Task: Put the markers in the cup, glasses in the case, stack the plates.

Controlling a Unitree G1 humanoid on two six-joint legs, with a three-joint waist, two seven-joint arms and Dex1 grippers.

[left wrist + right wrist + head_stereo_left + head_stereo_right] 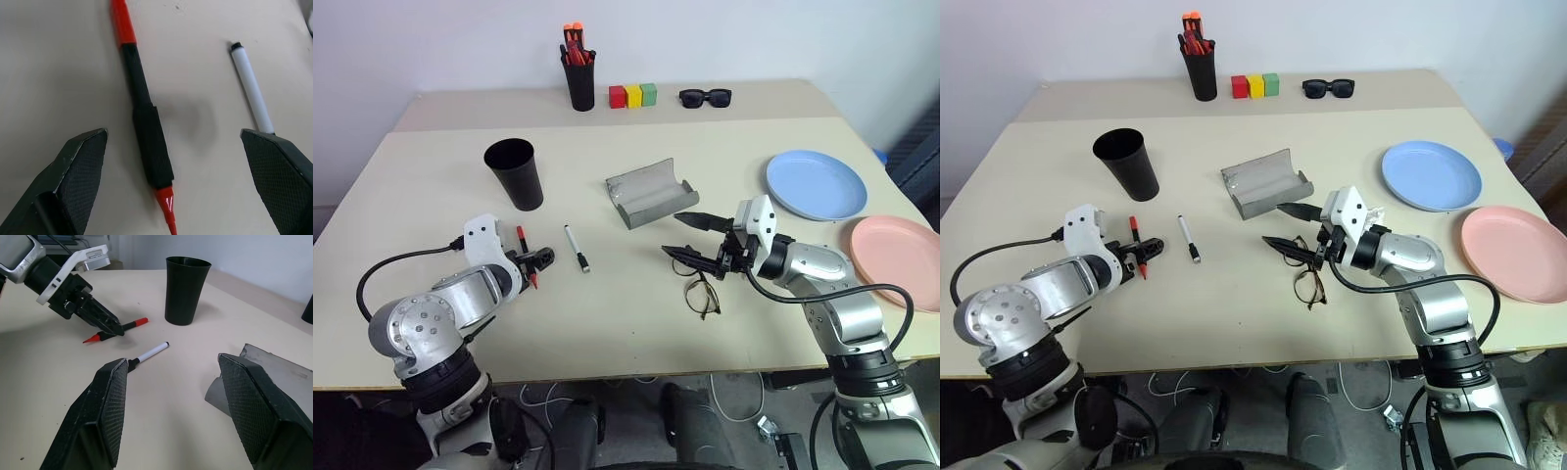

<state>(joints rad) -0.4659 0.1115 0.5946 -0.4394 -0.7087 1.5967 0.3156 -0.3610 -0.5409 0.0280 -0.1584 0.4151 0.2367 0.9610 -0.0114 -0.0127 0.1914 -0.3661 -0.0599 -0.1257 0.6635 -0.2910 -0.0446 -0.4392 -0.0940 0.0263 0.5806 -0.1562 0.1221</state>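
- Left gripper (544,260): jaws spread wide and empty, tips low over the table (431,166), straddling the red-ended marker (524,245). I judge the marker step is in hand; my next move is to settle the fingers either side of the barrel and close on it.
- Cup (515,173): upright, empty as far as I can see, just beyond the markers. A grasped marker needs lifting over its rim and dropping in point-down.
- White marker (576,247): flat on the table, black cap nearest me, just right of the red one; untouched.
- Case (649,192): lid open, centre of the table, nothing in it.
- Glasses (702,294): on the table below the right gripper (690,238), not in the case.
- Right gripper: parted, holding nothing, hovering level near the case.
- Plates: blue plate (816,183) and pink plate (898,260) side by side at far right, unstacked.
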